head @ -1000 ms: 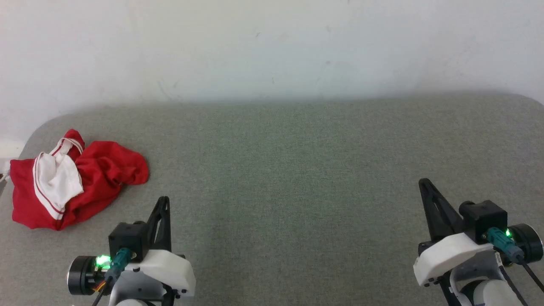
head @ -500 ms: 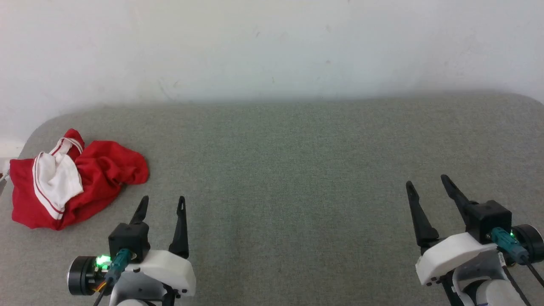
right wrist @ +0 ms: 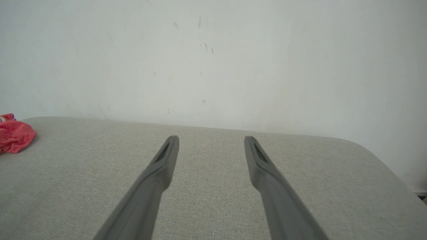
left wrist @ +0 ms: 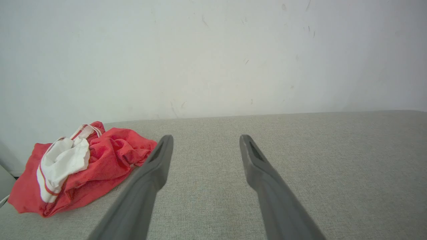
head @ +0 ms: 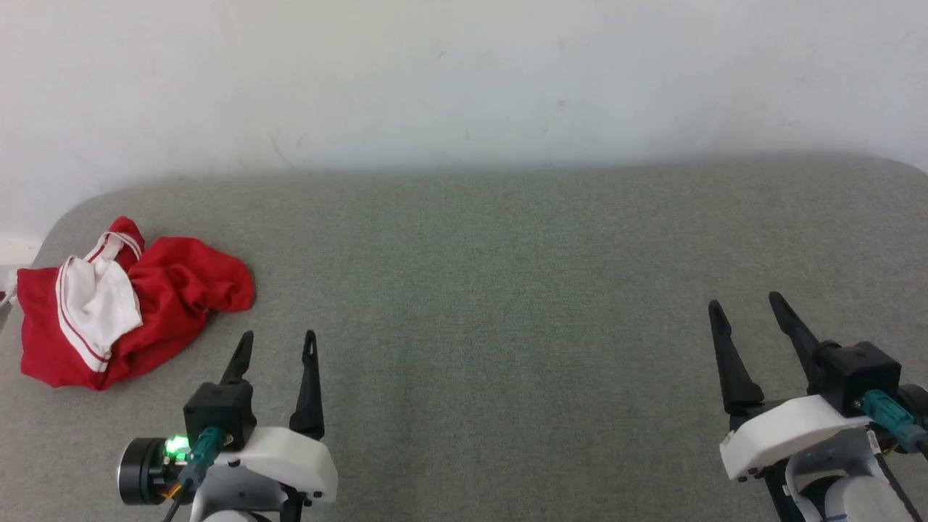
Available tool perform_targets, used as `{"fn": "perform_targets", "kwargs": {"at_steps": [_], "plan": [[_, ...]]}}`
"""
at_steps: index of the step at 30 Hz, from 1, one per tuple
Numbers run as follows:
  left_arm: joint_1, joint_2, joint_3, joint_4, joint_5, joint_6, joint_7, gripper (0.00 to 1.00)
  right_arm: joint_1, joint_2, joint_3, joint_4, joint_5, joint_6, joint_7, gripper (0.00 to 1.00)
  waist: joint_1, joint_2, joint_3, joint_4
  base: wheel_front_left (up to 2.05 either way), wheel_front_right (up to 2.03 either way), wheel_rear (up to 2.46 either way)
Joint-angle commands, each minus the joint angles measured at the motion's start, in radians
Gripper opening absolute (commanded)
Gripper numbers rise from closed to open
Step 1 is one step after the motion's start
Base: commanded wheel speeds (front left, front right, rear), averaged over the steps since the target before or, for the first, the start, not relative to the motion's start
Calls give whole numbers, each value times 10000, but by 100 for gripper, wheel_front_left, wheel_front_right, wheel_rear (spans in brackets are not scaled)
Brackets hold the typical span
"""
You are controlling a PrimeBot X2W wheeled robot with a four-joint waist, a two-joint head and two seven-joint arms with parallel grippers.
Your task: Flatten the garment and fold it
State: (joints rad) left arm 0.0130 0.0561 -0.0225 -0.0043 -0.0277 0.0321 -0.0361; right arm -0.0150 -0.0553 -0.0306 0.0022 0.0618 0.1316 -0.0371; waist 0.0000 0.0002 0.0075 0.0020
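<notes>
The crumpled red jersey-style T-shirt (head: 181, 290) lies in a loose heap at the far left of the grey-green fabric-covered surface (head: 507, 290), close to its rounded left corner. One white short sleeve with red-and-white striped trim (head: 98, 304) is bunched on top of the heap. It has not been flattened or folded, and it lies the same way as it did a second ago, touched by nothing. The left gripper (head: 279, 336) hovers just right of and nearer than the shirt, apart from it, with its two long dark fingers pointing towards the plain white wall (head: 464, 80). A second ago those fingers were pressed together into a single blade; by half a second ago they had sprung apart, and they now stand spread wide with nothing between them. The left wrist view confirms this: the left gripper (left wrist: 206, 137) shows bare fabric between its fingertips, with the shirt (left wrist: 110, 160) off to the left beyond one finger. The right gripper (head: 744, 301), well apart from the shirt on the far right of the surface, has made the same change from closed to wide open and holds nothing. It also sits slightly further towards the right edge than half a second ago. In the right wrist view the right gripper (right wrist: 210, 137) frames bare surface, and a corner of the shirt (right wrist: 15, 135) shows at the left edge.
</notes>
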Motion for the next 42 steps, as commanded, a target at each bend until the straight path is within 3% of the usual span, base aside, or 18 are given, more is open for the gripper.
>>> {"fn": "perform_targets", "kwargs": {"at_steps": [1,20,42], "plan": [[-135,-10,-41,-25,-74,108,-105,100,41,9,-84,-82,138,-2,-97,100,0,-2,8,21,0,0,0],[-278,-19,-91,-133,-325,423,-502,100,107,17,-213,-212,421,-3,-494,100,0,-2,175,544,0,0,0],[-387,-30,-95,-222,-687,983,-962,100,190,26,-245,-400,454,-5,-953,100,0,-2,418,1969,0,0,0]]}}
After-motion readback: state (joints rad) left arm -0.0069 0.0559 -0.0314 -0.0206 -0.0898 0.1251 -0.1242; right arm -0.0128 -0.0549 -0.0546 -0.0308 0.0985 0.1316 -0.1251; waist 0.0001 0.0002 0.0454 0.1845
